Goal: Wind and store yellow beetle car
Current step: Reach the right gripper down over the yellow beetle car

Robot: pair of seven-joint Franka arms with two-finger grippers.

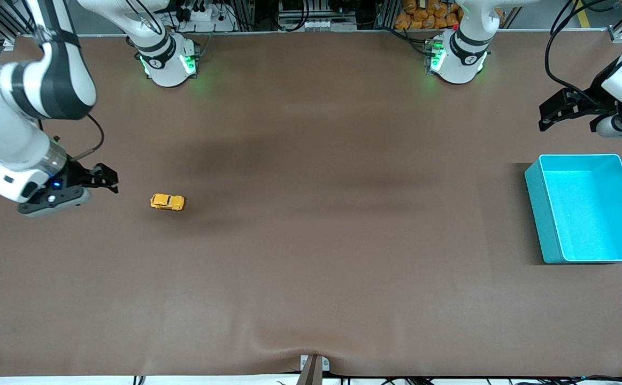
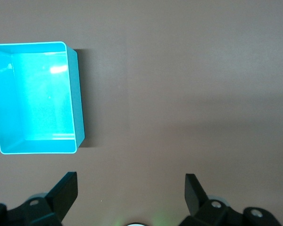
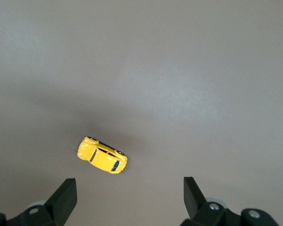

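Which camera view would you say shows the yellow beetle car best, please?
The right wrist view: the yellow beetle car fills more of the frame, showing roof and windows. The front view shows it small; the left wrist view misses it.

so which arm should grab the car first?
Right. The right gripper hangs open beside the yellow beetle car; the left gripper waits open at the turquoise bin's end.

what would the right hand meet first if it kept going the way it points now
Probably bare table. The open right hand aims at the brown surface just past the yellow beetle car, which sits off its line; depth is uncertain.
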